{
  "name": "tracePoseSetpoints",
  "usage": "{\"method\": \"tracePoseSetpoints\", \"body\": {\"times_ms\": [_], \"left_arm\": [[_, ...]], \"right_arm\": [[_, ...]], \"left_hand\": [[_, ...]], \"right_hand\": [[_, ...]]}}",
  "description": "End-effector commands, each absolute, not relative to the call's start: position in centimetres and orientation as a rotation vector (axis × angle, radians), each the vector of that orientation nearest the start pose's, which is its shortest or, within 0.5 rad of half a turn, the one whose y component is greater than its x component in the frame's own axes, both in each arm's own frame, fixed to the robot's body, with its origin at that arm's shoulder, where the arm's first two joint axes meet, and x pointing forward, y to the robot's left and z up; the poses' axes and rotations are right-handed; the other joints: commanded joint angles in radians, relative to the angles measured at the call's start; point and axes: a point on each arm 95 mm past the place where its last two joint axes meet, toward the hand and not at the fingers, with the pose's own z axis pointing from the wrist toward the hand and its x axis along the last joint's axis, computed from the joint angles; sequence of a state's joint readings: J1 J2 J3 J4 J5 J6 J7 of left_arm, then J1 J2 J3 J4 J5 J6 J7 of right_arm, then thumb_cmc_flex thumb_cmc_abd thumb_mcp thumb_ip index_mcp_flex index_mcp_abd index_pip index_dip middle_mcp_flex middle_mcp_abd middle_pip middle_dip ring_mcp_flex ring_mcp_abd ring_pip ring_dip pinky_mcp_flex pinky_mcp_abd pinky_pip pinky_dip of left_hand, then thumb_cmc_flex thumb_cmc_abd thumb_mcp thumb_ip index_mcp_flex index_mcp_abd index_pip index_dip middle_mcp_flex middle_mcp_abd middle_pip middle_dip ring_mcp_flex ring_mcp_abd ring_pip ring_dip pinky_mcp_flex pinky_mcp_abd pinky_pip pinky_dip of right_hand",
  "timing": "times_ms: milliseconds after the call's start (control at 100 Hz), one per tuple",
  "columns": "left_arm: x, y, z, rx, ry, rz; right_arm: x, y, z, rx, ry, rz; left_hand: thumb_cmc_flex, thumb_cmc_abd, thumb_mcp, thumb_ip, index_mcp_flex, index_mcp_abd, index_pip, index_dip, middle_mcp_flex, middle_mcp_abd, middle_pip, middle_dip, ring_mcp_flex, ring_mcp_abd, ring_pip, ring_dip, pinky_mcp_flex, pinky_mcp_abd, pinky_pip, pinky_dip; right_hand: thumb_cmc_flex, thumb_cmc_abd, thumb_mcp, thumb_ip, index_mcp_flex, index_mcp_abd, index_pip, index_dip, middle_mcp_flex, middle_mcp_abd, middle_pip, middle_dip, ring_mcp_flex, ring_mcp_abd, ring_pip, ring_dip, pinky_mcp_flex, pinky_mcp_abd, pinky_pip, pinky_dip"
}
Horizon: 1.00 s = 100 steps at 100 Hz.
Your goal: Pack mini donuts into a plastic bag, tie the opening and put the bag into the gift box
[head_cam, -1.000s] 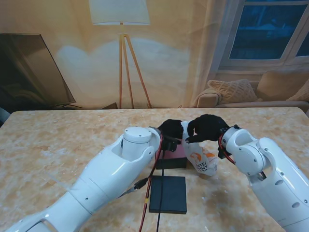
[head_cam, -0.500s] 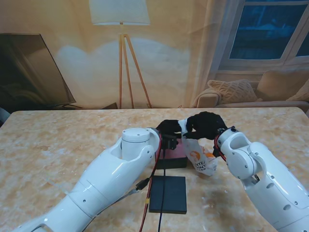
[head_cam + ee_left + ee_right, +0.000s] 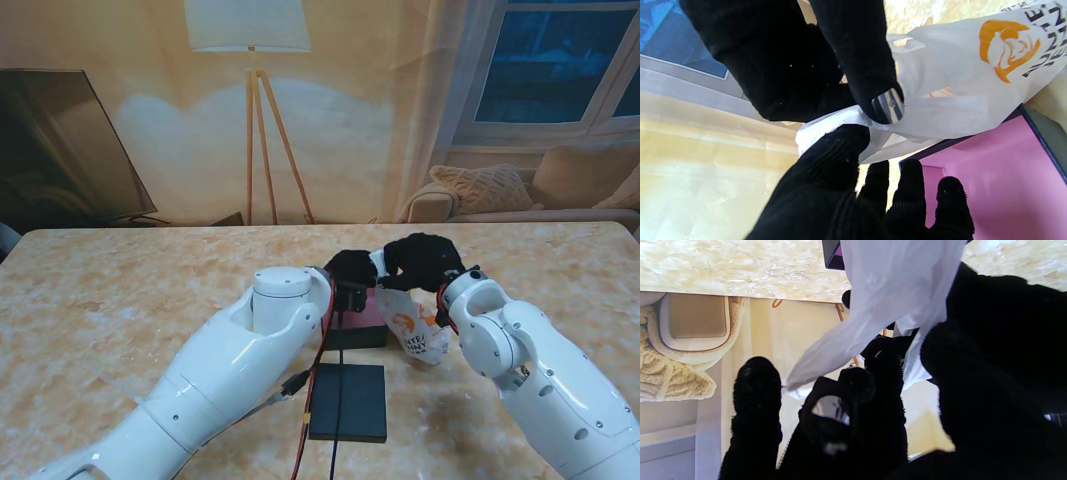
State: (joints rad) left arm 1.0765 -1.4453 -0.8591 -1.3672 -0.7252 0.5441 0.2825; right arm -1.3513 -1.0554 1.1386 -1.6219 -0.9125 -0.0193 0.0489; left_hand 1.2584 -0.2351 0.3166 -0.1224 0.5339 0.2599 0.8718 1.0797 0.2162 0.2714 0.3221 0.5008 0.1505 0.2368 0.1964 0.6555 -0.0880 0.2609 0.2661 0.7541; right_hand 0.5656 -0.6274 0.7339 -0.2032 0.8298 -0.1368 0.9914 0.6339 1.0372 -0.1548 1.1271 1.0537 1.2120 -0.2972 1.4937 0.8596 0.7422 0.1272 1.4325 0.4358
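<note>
My left hand and right hand are both gloved in black knit; a bare silvery patch shows on one fingertip of the right hand. The arms are glossy white, with a red cable along the left one. The bag is white plastic with an orange emblem and black lettering. The box is pink inside with a dark rim, and its lid is flat black. The counter is beige marble with pale veining.

Right hand and bag slightly leftward.
</note>
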Motion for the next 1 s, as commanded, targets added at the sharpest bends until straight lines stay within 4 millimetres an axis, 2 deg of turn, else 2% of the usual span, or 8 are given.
{"method": "tracePoseSetpoints", "body": {"times_ms": [0, 200, 270, 330, 390, 780, 810, 990], "left_arm": [[46.9, -21.7, -26.2, -3.043, 0.549, -1.784], [47.2, -21.0, -26.4, -3.017, 0.608, -1.821], [47.3, -20.8, -26.5, -3.003, 0.634, -1.838], [47.5, -20.6, -26.6, -2.988, 0.662, -1.850], [47.6, -20.5, -26.6, -2.977, 0.697, -1.862], [47.9, -19.8, -26.9, -2.936, 0.875, -1.931], [47.9, -19.8, -26.9, -2.934, 0.880, -1.934], [47.8, -19.6, -27.0, -2.949, 0.896, -1.954]], "right_arm": [[44.8, 2.6, -25.6, 1.107, 1.527, 1.595], [44.5, 1.0, -24.8, 1.192, 1.570, 1.614], [44.4, 0.4, -24.4, 1.202, 1.549, 1.620], [44.5, -0.1, -24.0, 1.191, 1.526, 1.612], [44.5, -0.4, -23.8, 1.189, 1.496, 1.606], [45.4, -1.2, -23.9, 1.190, 1.441, 1.551], [45.5, -1.2, -24.0, 1.194, 1.442, 1.549], [45.8, -1.2, -24.5, 1.227, 1.453, 1.566]], "left_hand": [[0.016, -0.021, -0.009, -0.026, 0.089, -0.101, 0.124, 0.021, -0.023, -0.028, 0.001, -0.006, -0.014, -0.037, -0.024, -0.016, 0.004, -0.032, -0.016, 0.007], [0.016, -0.036, 0.010, -0.025, 0.101, -0.084, 0.127, 0.022, 0.000, -0.021, 0.008, -0.004, 0.002, -0.019, -0.016, -0.014, 0.058, -0.045, -0.013, 0.019], [-0.037, -0.062, 0.112, -0.037, 0.109, -0.076, 0.126, 0.030, 0.006, -0.022, 0.008, -0.004, 0.004, -0.016, -0.012, -0.015, 0.076, -0.057, -0.024, 0.050], [-0.041, -0.067, 0.122, -0.037, 0.114, -0.074, 0.130, 0.034, 0.010, -0.021, 0.008, -0.004, 0.006, -0.014, -0.013, -0.017, 0.083, -0.064, -0.023, 0.051], [-0.043, -0.072, 0.130, -0.036, 0.120, -0.068, 0.133, 0.038, 0.012, -0.018, 0.005, -0.006, 0.005, -0.011, -0.015, -0.020, 0.091, -0.075, -0.021, 0.048], [-0.099, -0.104, 0.251, -0.027, 0.147, -0.041, 0.170, 0.120, 0.027, -0.016, -0.009, -0.026, 0.013, -0.005, -0.023, -0.069, 0.086, -0.074, 0.042, -0.011], [-0.112, -0.109, 0.272, -0.028, 0.152, -0.044, 0.163, 0.131, 0.027, -0.017, -0.010, -0.027, 0.012, -0.006, -0.022, -0.076, 0.074, -0.073, 0.080, -0.044], [-0.131, -0.127, 0.307, -0.027, 0.163, -0.052, 0.160, 0.124, 0.032, -0.013, -0.044, -0.055, 0.005, -0.008, -0.042, -0.102, 0.049, -0.068, 0.112, -0.084]], "right_hand": [[0.024, -0.032, 0.021, -0.037, -0.053, -0.061, -0.065, -0.080, 0.013, -0.076, 0.019, 0.016, 0.006, -0.035, 0.046, 0.026, -0.016, 0.008, -0.003, 0.013], [-0.038, 0.046, 0.016, 0.017, -0.059, 0.047, -0.257, -0.049, -0.056, -0.024, -0.044, -0.003, -0.053, -0.004, -0.015, 0.025, -0.049, 0.020, -0.029, 0.032], [0.019, 0.019, 0.020, -0.008, -0.070, 0.035, -0.237, -0.044, -0.053, -0.023, -0.041, -0.004, -0.050, -0.003, -0.015, 0.025, -0.045, 0.017, -0.024, 0.038], [0.087, -0.004, 0.036, -0.029, -0.102, 0.010, -0.127, -0.122, -0.040, -0.027, -0.034, -0.001, -0.037, -0.005, -0.006, 0.023, -0.032, 0.012, -0.015, 0.046], [0.129, 0.000, 0.055, -0.029, -0.096, -0.001, -0.101, -0.136, -0.024, -0.028, -0.023, 0.009, -0.024, -0.008, 0.004, 0.024, -0.021, 0.014, -0.002, 0.050], [0.116, 0.053, 0.011, -0.021, -0.108, 0.041, -0.128, -0.220, 0.001, -0.025, -0.005, -0.004, 0.007, -0.010, 0.032, 0.010, 0.005, 0.011, 0.036, 0.050], [0.107, 0.059, 0.005, -0.020, -0.110, 0.047, -0.136, -0.227, 0.001, -0.026, -0.004, -0.005, 0.007, -0.010, 0.032, 0.009, 0.006, 0.011, 0.036, 0.049], [0.041, 0.118, -0.024, 0.030, -0.089, 0.083, -0.334, -0.194, -0.012, -0.022, -0.009, -0.019, -0.001, -0.006, 0.019, -0.003, 0.003, 0.010, 0.036, 0.040]]}}
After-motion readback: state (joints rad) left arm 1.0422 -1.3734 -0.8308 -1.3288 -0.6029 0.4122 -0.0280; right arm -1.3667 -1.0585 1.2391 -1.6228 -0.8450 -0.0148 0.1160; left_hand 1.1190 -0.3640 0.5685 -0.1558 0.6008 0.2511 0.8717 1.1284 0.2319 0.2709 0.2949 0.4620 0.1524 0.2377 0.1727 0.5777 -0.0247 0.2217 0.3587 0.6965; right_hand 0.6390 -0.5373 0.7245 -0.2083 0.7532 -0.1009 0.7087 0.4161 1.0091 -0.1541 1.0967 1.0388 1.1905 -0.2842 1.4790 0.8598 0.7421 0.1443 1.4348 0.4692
